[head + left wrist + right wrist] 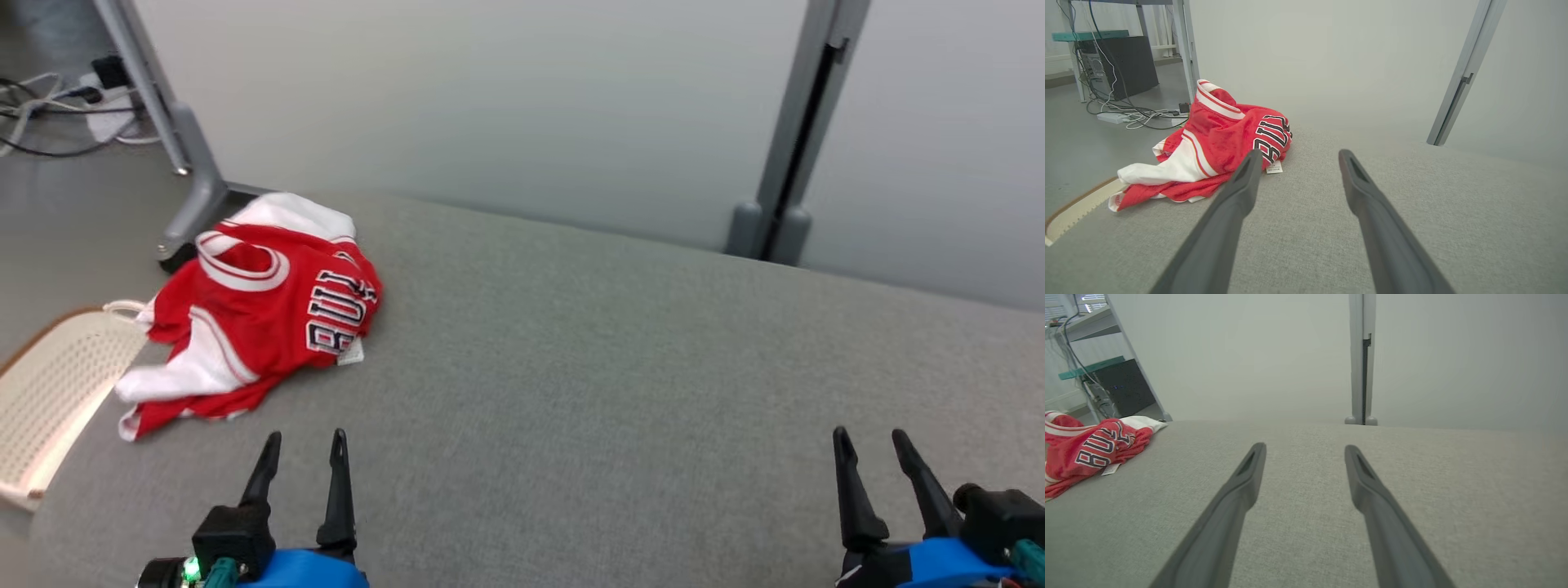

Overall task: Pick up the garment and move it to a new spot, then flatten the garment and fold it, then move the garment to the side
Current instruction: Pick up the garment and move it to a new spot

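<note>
The garment [261, 310] is a red and white jersey with dark lettering, lying crumpled at the far left corner of the grey fabric table [612, 367]. In the left wrist view the garment [1216, 143] sits ahead and to the left of my fingers; in the right wrist view the garment [1090, 451] lies at the left edge. My left gripper [306, 441] is open near the table's front, just short of the garment, holding nothing. My right gripper [869, 437] is open at the front right, far from the garment, with nothing between its fingers.
A cream perforated basket [49, 400] sits beside the table's left edge, below the garment. Grey partition posts [775, 147] and a frame leg [184, 163] stand behind the table. Cables and a power strip [98, 102] lie on the floor at far left.
</note>
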Motion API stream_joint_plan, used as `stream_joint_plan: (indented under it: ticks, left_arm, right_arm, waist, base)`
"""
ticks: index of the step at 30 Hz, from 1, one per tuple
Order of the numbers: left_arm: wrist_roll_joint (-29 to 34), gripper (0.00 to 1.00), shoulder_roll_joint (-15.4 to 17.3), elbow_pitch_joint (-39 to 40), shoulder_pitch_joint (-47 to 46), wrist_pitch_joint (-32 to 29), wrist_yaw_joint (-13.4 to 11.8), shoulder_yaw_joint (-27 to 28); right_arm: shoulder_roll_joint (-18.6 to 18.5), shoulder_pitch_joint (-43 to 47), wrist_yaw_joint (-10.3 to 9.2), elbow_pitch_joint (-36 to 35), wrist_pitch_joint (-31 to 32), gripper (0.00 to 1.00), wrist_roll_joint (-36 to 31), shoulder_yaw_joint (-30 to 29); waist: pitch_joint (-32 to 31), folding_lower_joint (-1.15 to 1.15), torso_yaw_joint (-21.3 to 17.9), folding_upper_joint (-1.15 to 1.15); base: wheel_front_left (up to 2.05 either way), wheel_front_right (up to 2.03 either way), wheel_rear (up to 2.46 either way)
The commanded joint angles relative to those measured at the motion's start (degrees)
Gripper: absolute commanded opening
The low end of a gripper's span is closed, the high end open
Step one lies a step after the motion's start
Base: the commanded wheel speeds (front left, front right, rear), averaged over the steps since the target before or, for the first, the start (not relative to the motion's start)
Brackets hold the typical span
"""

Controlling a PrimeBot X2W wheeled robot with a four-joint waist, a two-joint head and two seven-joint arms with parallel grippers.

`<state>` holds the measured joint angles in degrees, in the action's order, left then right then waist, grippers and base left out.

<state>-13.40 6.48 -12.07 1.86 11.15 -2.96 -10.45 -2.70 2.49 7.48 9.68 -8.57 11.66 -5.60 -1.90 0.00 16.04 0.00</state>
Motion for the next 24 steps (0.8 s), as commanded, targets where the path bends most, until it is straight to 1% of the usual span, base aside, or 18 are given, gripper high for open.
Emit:
stream_joint_plan:
  ticks: [1,6,10,17,22,24]
  left_arm:
    - [0.69,1.0,0.66,0.69,-0.71,-0.6,-0.27,-0.42]
    - [1.59,1.0,1.74,2.92,-0.45,-1.41,-1.42,-0.27]
    - [1.62,1.0,2.47,3.99,0.86,-1.57,-2.53,0.62]
    - [0.22,1.0,2.05,6.91,3.52,0.41,-5.34,3.43]
    - [-0.59,1.0,1.96,8.99,5.19,1.51,-6.64,4.77]
    - [-0.75,1.0,2.0,9.68,5.57,1.6,-6.74,5.02]
  right_arm:
    - [-0.33,-0.03,0.03,-0.04,0.32,1.0,0.17,-0.35]
    - [-0.33,-0.3,0.03,-0.07,0.2,1.0,0.48,0.19]
    - [-0.33,-0.47,0.03,0.01,0.43,1.0,0.46,1.41]
    - [-0.33,-4.19,0.03,-0.1,2.03,1.0,-1.03,5.23]
    - [-0.35,-6.28,0.03,0.89,2.23,1.0,-0.98,7.19]
    - [-0.35,-6.75,0.03,1.37,2.0,1.0,-0.9,7.54]
  waist:
    - [1.81,0.0,3.75,0.0]
    - [1.53,0.0,10.09,0.0]
    - [1.77,0.0,13.77,0.0]
    - [4.55,0.0,15.24,0.0]
    - [5.26,0.0,15.59,0.0]
    - [5.37,0.0,15.63,0.0]
  base:
    - [0.0,0.0,0.0]
    - [0.0,0.0,0.0]
    - [0.0,0.0,0.0]
    - [0.0,0.0,0.0]
    - [0.0,0.0,0.0]
    - [0.0,0.0,0.0]
